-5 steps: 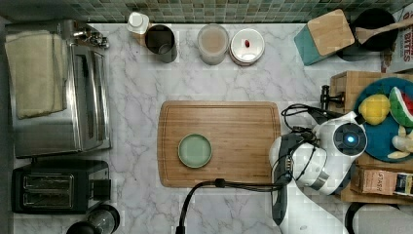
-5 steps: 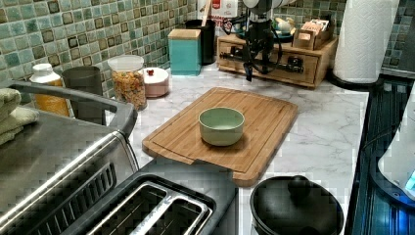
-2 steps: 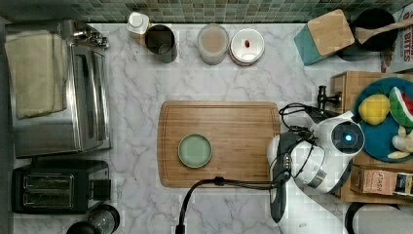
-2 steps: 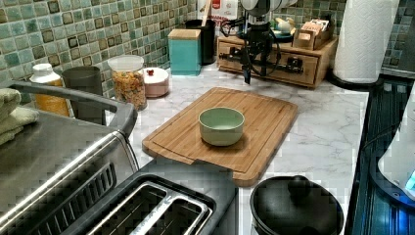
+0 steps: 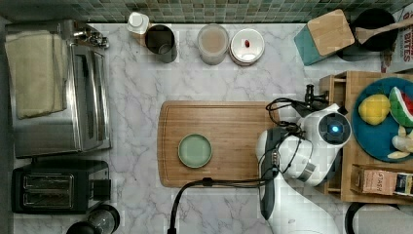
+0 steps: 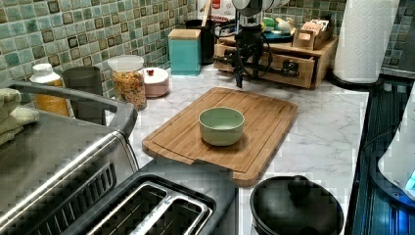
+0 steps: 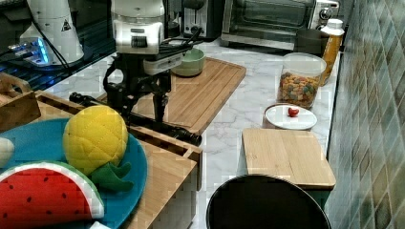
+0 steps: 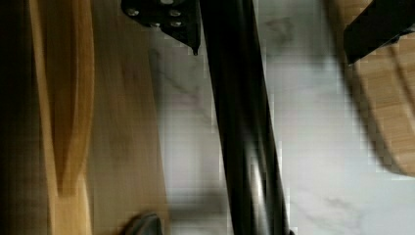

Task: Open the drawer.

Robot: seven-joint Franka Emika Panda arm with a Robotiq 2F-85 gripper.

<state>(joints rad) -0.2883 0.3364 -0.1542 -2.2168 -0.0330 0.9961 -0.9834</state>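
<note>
Drawer [image 6: 274, 66] handle [image 8: 242, 127] runs lengthwise between end effector [image 7: 139, 102] fingers.

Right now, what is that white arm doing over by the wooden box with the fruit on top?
The arm's gripper is down at the black bar handle of the drawer under the fruit plate, its fingers open on either side of the bar. The drawer looks slightly pulled out. The green bowl sits untouched on the cutting board.
</note>
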